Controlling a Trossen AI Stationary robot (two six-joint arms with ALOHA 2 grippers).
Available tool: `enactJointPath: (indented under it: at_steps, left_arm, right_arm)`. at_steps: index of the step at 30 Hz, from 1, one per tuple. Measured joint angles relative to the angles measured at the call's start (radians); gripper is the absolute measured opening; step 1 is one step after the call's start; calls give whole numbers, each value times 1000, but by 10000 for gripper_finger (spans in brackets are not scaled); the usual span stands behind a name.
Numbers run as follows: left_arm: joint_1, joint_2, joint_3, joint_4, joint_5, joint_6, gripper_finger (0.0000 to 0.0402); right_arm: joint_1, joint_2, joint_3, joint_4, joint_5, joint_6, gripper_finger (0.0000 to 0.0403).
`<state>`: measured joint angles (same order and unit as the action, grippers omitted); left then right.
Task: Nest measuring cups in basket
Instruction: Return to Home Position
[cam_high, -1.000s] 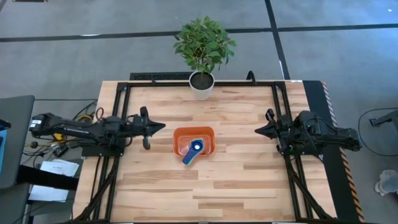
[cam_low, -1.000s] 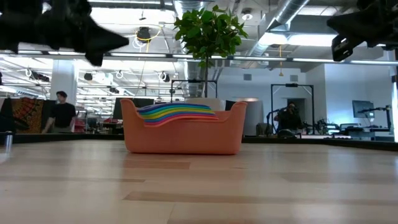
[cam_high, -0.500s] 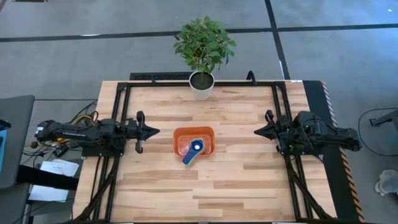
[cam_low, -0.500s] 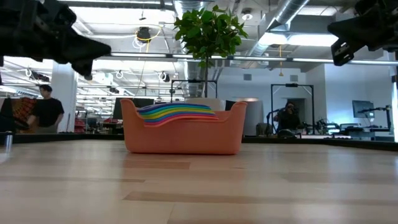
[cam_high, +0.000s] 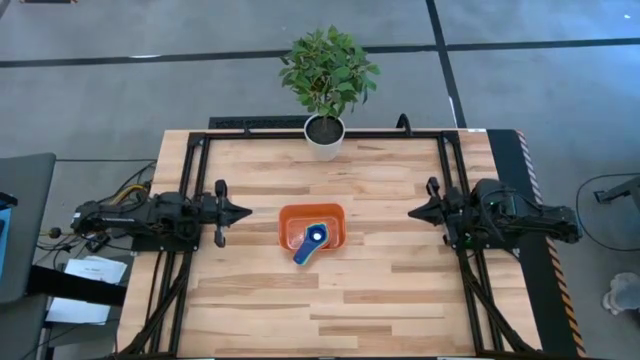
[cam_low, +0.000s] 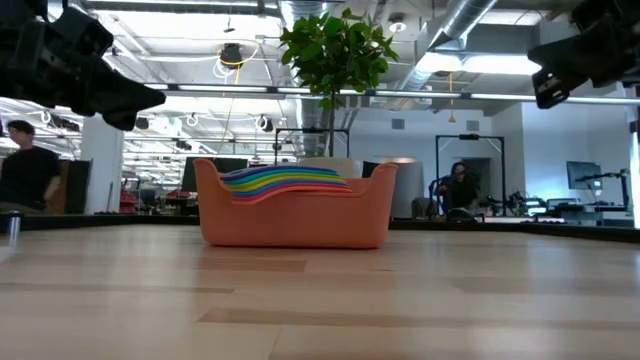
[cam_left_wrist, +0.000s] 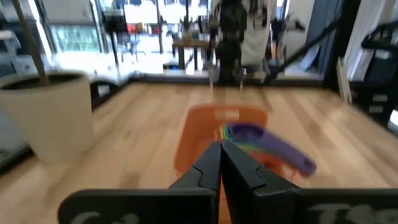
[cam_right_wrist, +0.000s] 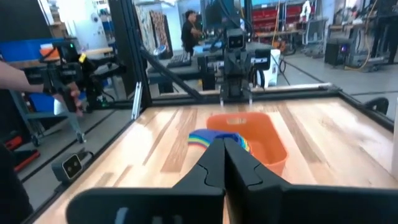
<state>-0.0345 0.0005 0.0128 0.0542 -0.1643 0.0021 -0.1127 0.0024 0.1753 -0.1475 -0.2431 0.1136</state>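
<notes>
The nested rainbow stack of plastic measuring cups (cam_high: 315, 236) is sitting in the shallow orange plastic basket (cam_high: 288, 218) at the middle of the wooden tabletop (cam_high: 380, 290), while the left gripper (cam_high: 243, 212) at its 9 o'clock and the right gripper (cam_high: 413, 212) at its 3 o'clock are hovering well apart from it, both pinched closed and empty.

The orange basket (cam_high: 284, 226), a shallow rectangular bin with rounded corners, sits upright on the desk (cam_high: 400, 290), straight in front of the white plant pot (cam_high: 324, 138) and well apart from it. Inside, the measuring cups (cam_high: 315, 236) are nested in one stack, blue on top. Their handles lie layered rainbow-like, with the top one poking over the rim on the side away from the pot.
</notes>
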Motion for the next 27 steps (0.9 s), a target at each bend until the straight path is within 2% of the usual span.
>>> enactJointPath:
  at_steps: [8, 14, 19, 27]
  left_arm:
    - [0, 3, 0, -20, 39, 13, 0]
    - [0, 3, 0, -22, 48, 21, 0]
    - [0, 3, 0, -22, 48, 48, 0]
    - [0, 3, 1, -24, 59, 35, 0]
  right_arm:
    - [-1, 0, -1, -61, -5, -44, 5]
    - [-1, 0, -14, -48, -5, -53, 16]
    - [-1, 0, -17, -43, 10, -76, 5]
    - [-1, 1, -89, 13, 12, -73, 6]
